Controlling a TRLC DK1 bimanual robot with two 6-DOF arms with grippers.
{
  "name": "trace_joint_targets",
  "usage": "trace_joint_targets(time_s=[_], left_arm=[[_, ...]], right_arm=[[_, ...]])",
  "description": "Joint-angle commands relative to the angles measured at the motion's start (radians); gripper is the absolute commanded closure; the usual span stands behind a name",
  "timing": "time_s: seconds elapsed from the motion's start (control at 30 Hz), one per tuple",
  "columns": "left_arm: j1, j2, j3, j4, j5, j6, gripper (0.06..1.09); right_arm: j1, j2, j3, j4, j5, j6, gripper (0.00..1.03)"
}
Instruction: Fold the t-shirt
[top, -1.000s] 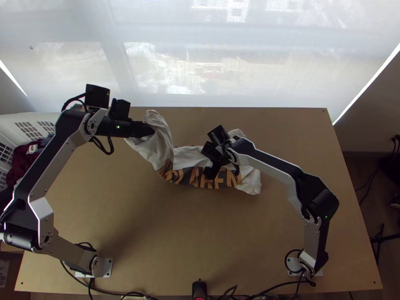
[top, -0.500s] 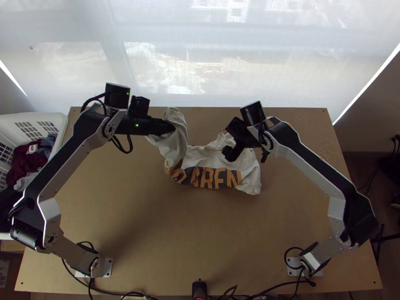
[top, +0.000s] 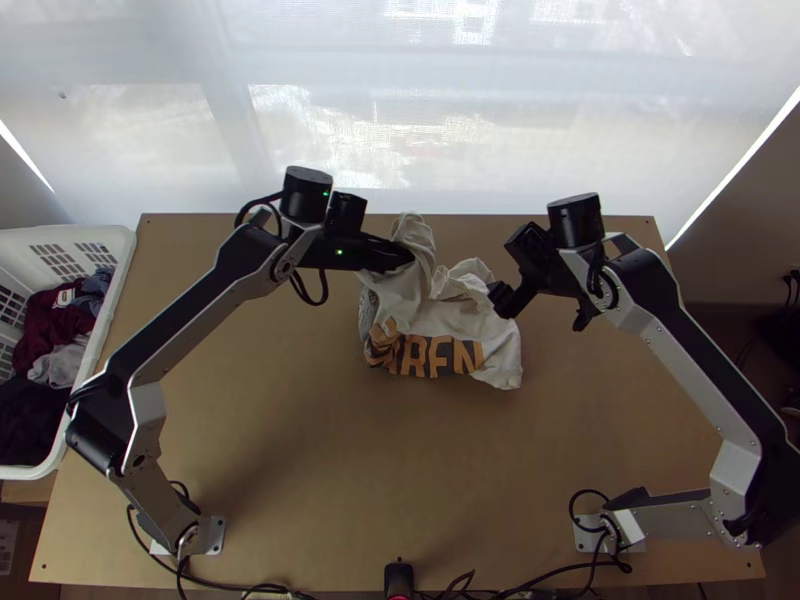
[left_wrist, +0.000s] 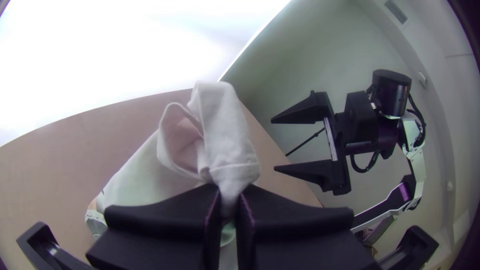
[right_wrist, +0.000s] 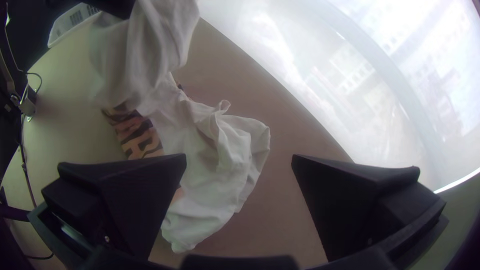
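White basket (top: 112, 300): one, along the desk's (top: 300, 450) left edge in your top view; slotted walls, partly cut off by the view's edge.
Basket contents: you can tell four colours of cloth in a loose heap: dark red cloth (top: 48, 330), blue-grey cloth (top: 92, 292) towards the far end, pale grey cloth (top: 60, 365) nearer you, black cloth (top: 28, 410) at the near end. They overlap, so you cannot count the pieces exactly.
T-shirt (top: 450, 315): one, off-white, bunched on the far half of the desk, around mid-width; one part is lifted in the left claw. A band of orange lettering on dark (top: 430, 357) faces your near edge.
Arms: two, one base at each near corner of the desk.
Left claw (top: 408, 254): closed on a gathered part of the t-shirt, cloth pinched between your two black fingers, a fold standing up beyond the tips. Which part of the garment it is, you cannot tell.
Right claw (top: 542, 308): spread wide, nothing in its grip; raised just beside the t-shirt, on the right arm's side.
Near edge: one black device (top: 399, 578), with cables beside it.
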Motion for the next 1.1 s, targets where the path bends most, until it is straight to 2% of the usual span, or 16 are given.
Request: trace_joint_targets(time_s=[0.0, 0.7, 0.73, 0.77, 0.83, 0.87, 0.9, 1.07], left_arm=[[-0.090, 0.135, 0.093, 0.044, -0.018, -0.011, 1.05], [-0.144, 0.385, 0.178, 0.085, -0.050, -0.013, 1.05], [-0.147, 0.399, 0.187, 0.085, -0.050, -0.019, 1.01], [-0.150, 0.411, 0.196, 0.084, -0.048, -0.026, 0.84], [-0.161, 0.414, 0.208, 0.068, -0.039, -0.026, 0.37], [-0.164, 0.410, 0.219, 0.047, -0.033, -0.023, 0.20], [-0.164, 0.402, 0.237, 0.010, -0.027, -0.022, 0.10], [-0.098, 0.293, 0.302, -0.128, 0.001, -0.005, 0.10]], right_arm=[[-0.037, -0.070, -0.041, -0.024, 0.003, 0.003, 0.05], [-0.072, -0.170, -0.155, -0.035, 0.011, 0.003, 0.05], [-0.072, -0.173, -0.159, -0.035, 0.011, 0.003, 0.05], [-0.072, -0.178, -0.164, -0.035, 0.011, 0.001, 0.05], [-0.072, -0.178, -0.170, -0.035, 0.013, 0.001, 0.05], [-0.073, -0.178, -0.171, -0.035, 0.013, 0.000, 0.05], [-0.072, -0.178, -0.171, -0.035, 0.011, 0.000, 0.05], [-0.060, -0.158, -0.168, -0.007, 0.011, -0.005, 0.05]])
